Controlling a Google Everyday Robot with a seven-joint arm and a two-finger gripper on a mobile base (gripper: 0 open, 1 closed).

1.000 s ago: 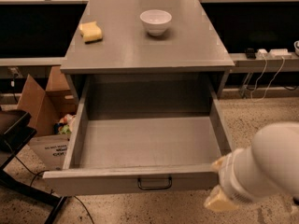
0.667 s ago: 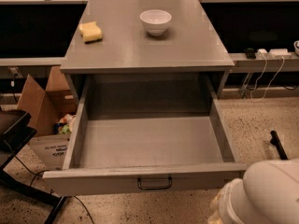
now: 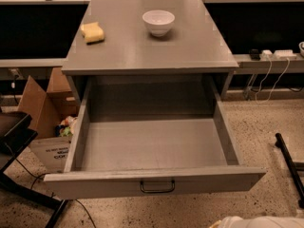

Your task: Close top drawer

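compared with a second ago, the white robot arm [image 3: 266, 222] has sunk out of the lower right corner. it then covered the right end of the drawer front; now only a thin pale strip of it shows along the bottom edge. the gripper [image 3: 218, 223] is a small cream sliver at the left end of that strip, touching nothing that can be seen. whether it is open or closed cannot be told.

the top drawer [image 3: 95, 185] has not moved. it stands pulled fully out of the grey metal cabinet [image 3: 152, 51], just beyond the gripper and reaching to its left, and its grey inside is bare. its small dark wire handle [image 3: 157, 186] sits at the centre of the flat front, up and to the left of the gripper.

far beyond the gripper, on the cabinet top, a white bowl [image 3: 158, 22] and a yellow sponge [image 3: 92, 32] lie where they were, well apart, the sponge further left.

far to the gripper's left an open cardboard box [image 3: 42, 108] stands on the speckled floor [image 3: 266, 127]. dark print on its side is too blurred to read. a black bar [image 3: 289, 165] lies on the floor up and to the gripper's right.
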